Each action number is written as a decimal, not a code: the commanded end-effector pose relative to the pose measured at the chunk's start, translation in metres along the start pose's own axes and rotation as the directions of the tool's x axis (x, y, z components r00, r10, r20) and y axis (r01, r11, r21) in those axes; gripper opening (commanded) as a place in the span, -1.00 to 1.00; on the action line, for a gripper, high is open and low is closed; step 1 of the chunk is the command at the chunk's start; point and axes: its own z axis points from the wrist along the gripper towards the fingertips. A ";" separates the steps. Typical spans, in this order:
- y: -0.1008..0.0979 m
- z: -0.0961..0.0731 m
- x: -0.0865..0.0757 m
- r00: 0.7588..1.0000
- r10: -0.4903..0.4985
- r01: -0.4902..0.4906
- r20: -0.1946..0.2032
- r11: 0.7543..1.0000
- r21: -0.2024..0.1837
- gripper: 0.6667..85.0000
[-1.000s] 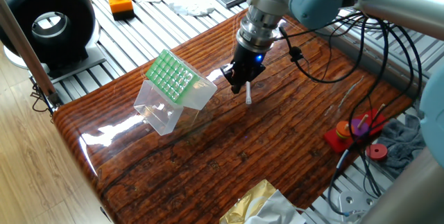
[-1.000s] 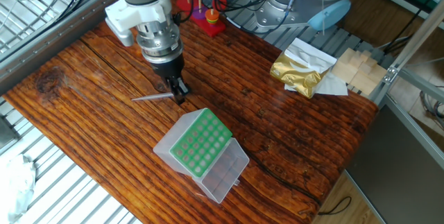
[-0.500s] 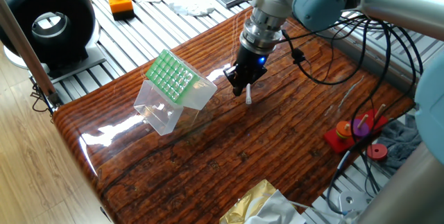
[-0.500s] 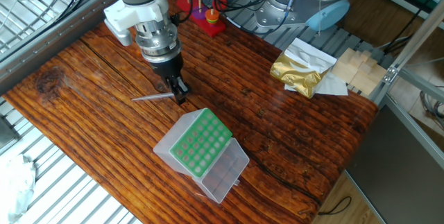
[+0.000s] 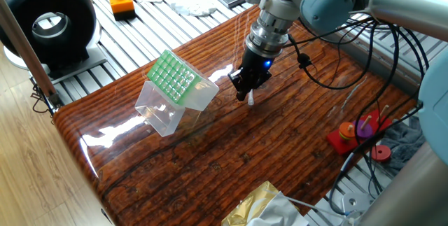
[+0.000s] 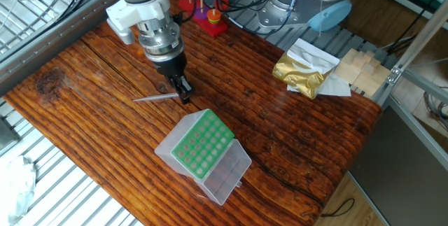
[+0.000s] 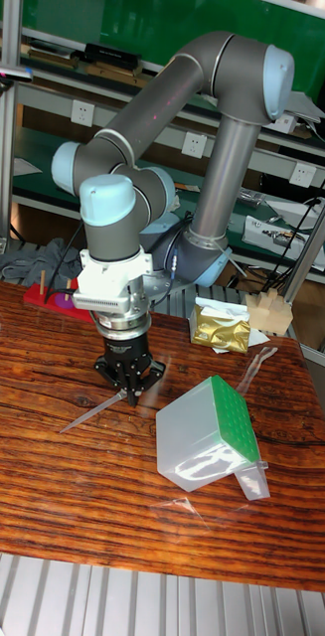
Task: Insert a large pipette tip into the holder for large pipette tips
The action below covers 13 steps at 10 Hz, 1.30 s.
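Gripper (image 6: 185, 99) has crept a touch along the bench (image 6: 294, 135) and looks pinched on the wide end of the large pipette tip (image 6: 155, 98) – which lies flat, barely lifted – with the green-topped holder (image 6: 203, 144) nearby, still empty.

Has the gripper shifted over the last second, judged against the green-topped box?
Yes, slightly. In one fixed view the gripper has drifted a little down the picture. The pipette tip in its grasp lies near-level, as before.
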 end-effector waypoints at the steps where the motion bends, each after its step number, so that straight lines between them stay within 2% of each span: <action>1: 0.001 -0.001 0.003 1.000 0.015 -0.015 -0.010 1.000 -0.013 -0.99; 3: -0.007 0.001 -0.006 1.000 -0.009 0.008 0.018 1.000 0.021 -0.99; 8: -0.002 0.003 -0.008 1.000 0.000 -0.001 0.025 1.000 0.020 -0.99; 11: 0.004 0.003 -0.007 1.000 0.000 0.000 0.020 1.000 -0.004 -0.99; 12: 0.004 0.003 -0.007 1.000 -0.001 0.001 0.021 1.000 -0.001 -0.99; 13: -0.002 0.003 -0.008 1.000 -0.009 0.009 0.023 1.000 0.019 -0.99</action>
